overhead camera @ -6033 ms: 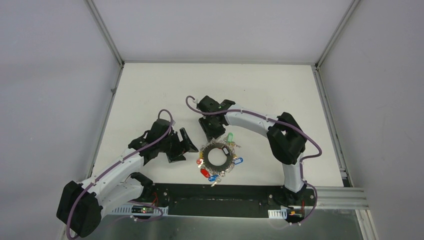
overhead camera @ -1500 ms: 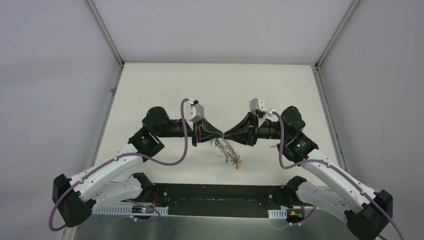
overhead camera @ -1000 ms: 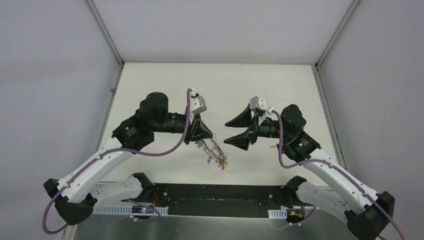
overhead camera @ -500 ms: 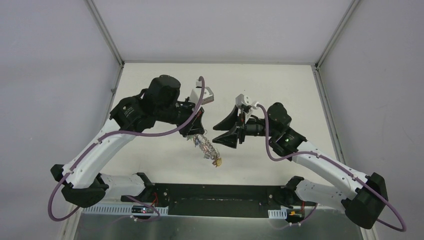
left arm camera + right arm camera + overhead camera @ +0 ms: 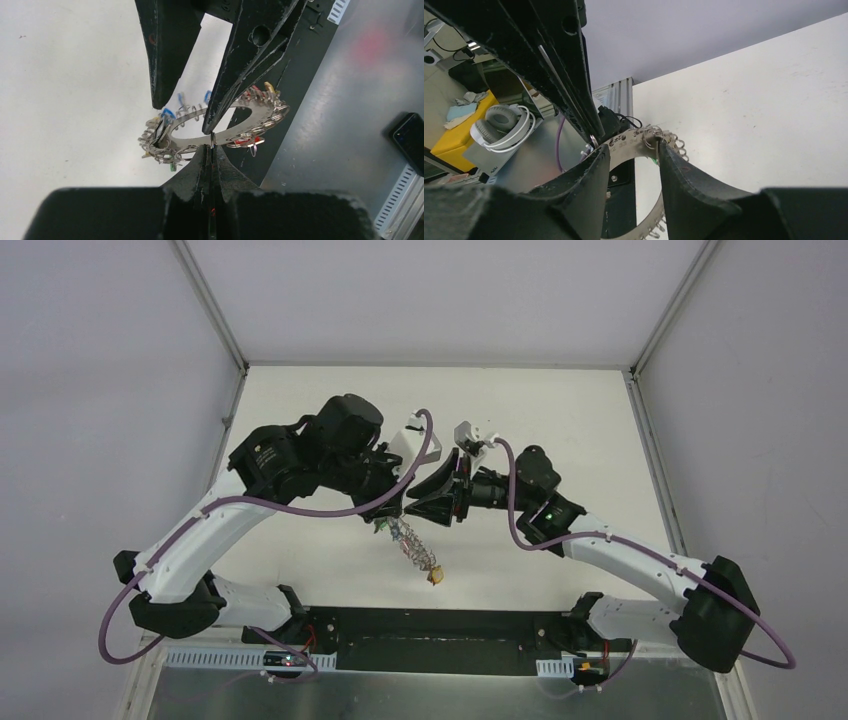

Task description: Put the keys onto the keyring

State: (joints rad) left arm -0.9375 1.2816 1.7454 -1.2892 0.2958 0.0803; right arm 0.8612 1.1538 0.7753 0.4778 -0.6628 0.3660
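Keyring (image 5: 630, 143) band fills gap between right jaws — open tabletop (image 5: 560, 410) on one side.

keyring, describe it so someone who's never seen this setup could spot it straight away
Above the middle of the white table, the left gripper and right gripper meet nose to nose. Dangling from the left gripper's shut tips is the flat silver-grey metal keyring. It is the only shiny thing there, fringed with small keys and coloured plastic tags.

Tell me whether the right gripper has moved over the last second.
Yes. The right gripper moved left, away from the table's right rail, toward the left gripper.
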